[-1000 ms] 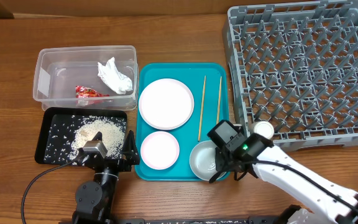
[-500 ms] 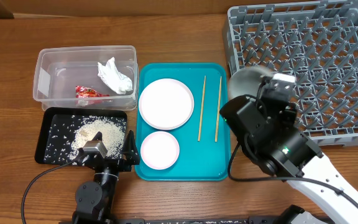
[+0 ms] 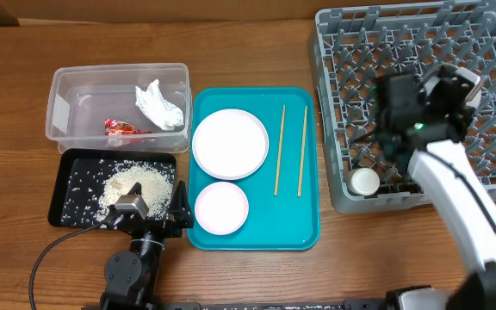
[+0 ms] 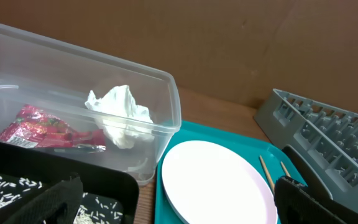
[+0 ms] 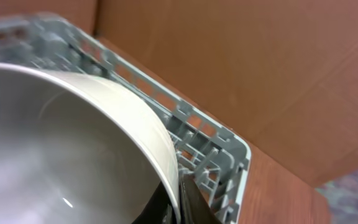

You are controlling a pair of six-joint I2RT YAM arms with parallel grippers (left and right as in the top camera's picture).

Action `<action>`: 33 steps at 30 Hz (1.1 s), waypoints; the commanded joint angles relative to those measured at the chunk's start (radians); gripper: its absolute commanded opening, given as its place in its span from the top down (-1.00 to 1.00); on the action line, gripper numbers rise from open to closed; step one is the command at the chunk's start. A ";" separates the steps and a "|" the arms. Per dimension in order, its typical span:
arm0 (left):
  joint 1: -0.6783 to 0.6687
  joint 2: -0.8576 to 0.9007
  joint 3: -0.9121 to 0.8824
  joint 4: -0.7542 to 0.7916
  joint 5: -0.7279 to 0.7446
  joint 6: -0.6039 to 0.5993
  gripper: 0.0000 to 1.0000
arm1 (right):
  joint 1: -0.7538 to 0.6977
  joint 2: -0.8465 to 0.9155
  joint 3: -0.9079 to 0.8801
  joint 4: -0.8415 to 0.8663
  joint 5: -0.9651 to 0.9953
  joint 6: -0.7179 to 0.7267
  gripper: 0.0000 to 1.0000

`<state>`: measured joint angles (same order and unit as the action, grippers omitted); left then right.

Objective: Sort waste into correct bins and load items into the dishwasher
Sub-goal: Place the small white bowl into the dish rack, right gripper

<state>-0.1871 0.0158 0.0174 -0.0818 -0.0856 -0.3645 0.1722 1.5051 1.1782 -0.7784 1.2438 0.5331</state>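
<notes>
Bowl surface fills the lower left of the right wrist view: white, smooth and glossy inside, with a thick rounded rim. The right gripper is clamped on that rim, one dark finger pressed against the outer wall. Below and beyond this gripper lies the dish rack, grey plastic with rows of upright pegs. From overhead the gripper hangs above the rack's right half, where blur and the arm hide the bowl. A small white cup sits in the rack corner behind and to the left of the gripper, toward the robot.

The left gripper stands wide open and holds nothing, low over the black tray. White rice is heaped in that tray just ahead of it. Farther ahead, the clear tub holds a crumpled white napkin and a red sauce packet. To this gripper's right, the teal tray carries a small plate, a large plate and two thin chopsticks.

Everything rests on a brown wood-grain table. A plain brown wall rises behind.
</notes>
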 commanded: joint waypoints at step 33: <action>0.010 -0.011 -0.008 0.004 0.008 -0.006 -1.00 | 0.221 0.143 0.190 -0.148 -0.608 -0.271 -0.11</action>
<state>-0.1871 0.0151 0.0174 -0.0818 -0.0856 -0.3645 0.3485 1.7550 1.2503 -0.8837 0.9596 0.2577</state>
